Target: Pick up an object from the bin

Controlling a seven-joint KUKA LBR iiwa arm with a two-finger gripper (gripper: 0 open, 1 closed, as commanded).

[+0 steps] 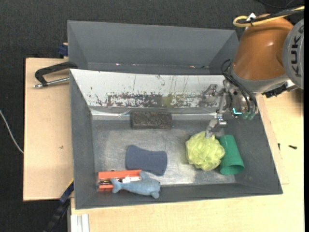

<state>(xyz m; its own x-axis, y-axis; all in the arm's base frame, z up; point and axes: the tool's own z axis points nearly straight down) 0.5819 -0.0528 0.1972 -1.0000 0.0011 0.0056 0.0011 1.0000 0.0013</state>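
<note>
— When the bin is read from its left side, which items come first?

— Item 1: an orange stapler-like tool, lying flat in the front left corner. Item 2: a light blue soft toy shaped like a fish, just beside the tool on its right, along the front wall. The two appear to touch.

— What lies behind them?

— Item 3: a dark blue flat pad with rounded corners, on the bin floor near the toy. Item 4: a dark rectangular block, against the back wall, well apart from the pad.

— State the contents of the right half.

— Item 5: a yellow-green mesh puff, on the floor at the front right. Item 6: a green cup, lying on its side and touching the puff's right side, with its wider end toward the front wall.

— Give the position of the jaws.

— The jaws hang at the puff's upper rear edge, between the puff and the back wall, nearer to it than to any other item. Contact with the puff cannot be confirmed. Whether the jaws are open or closed cannot be told from this view. The arm's orange cover stands over the bin's right rear corner.
</note>
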